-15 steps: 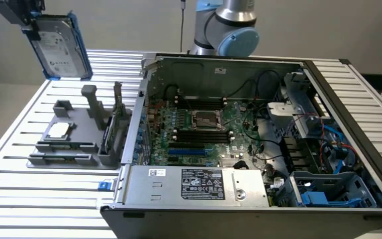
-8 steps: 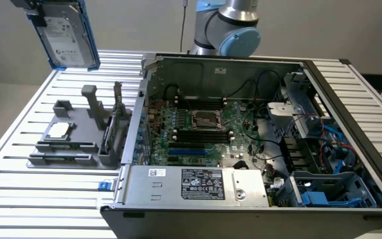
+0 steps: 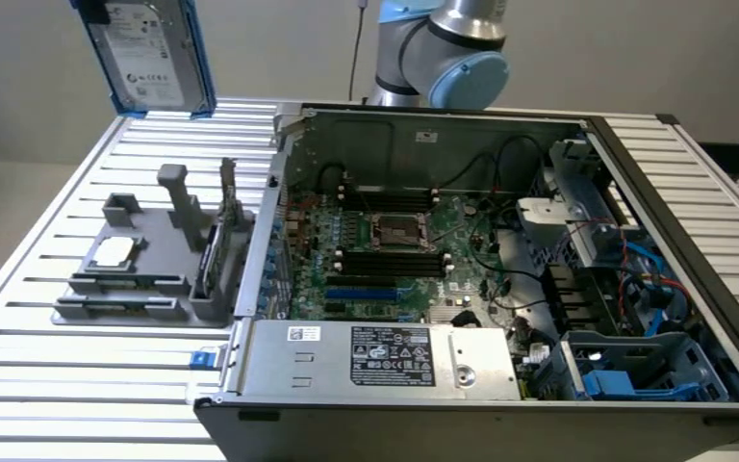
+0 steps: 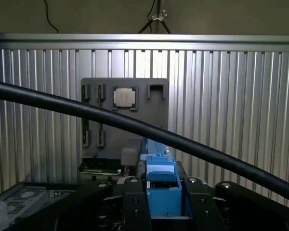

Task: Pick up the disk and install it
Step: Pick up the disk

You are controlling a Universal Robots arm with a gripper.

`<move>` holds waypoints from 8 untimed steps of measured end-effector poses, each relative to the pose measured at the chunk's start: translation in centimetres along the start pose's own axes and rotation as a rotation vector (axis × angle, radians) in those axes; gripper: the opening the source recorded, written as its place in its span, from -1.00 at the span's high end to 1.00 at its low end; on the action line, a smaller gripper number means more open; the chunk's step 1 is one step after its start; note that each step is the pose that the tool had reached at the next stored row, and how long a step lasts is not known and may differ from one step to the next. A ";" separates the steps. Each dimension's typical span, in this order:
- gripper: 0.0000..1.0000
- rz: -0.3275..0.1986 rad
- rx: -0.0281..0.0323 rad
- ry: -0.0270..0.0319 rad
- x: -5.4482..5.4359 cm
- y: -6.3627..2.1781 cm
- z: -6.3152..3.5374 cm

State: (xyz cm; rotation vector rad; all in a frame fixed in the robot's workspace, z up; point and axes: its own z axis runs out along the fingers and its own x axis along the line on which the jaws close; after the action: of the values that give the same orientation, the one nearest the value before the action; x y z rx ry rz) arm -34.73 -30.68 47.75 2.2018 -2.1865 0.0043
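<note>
While disk (image 3: 151, 53) hangs aloft, clamped in hand (image 4: 164, 211)

- Ribbed silver aluminium slatted table (image 3: 36, 385), spanning most of the exterior view.
- Plain off-white wall (image 3: 626, 58) behind, evenly and softly lit.
- Dull grey-beige floor (image 3: 4, 192) past the table's edge, at the exterior view's left.

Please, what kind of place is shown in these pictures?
Probably a robotics lab bench for computer assembly: a robot arm stands behind an open computer case on a slatted metal table, with a grey parts fixture beside it.
</note>
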 end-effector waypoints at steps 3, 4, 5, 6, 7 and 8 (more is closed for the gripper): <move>0.35 0.000 0.0001 -0.0001 0.4 -1.36 -0.65; 0.35 0.000 0.0001 -0.0001 0.5 -1.80 -0.79; 0.35 0.000 0.0000 -0.0001 0.6 -2.25 -0.92; 0.35 0.000 -0.0002 -0.0001 0.8 -2.71 -1.03; 0.35 0.000 -0.0003 -0.0001 0.9 -3.17 -1.13; 0.35 0.000 -0.0005 -0.0001 1.0 -3.59 -1.22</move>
State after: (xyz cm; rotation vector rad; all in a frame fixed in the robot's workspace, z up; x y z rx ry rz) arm -31.11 -31.61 48.91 2.2016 -2.1862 0.0036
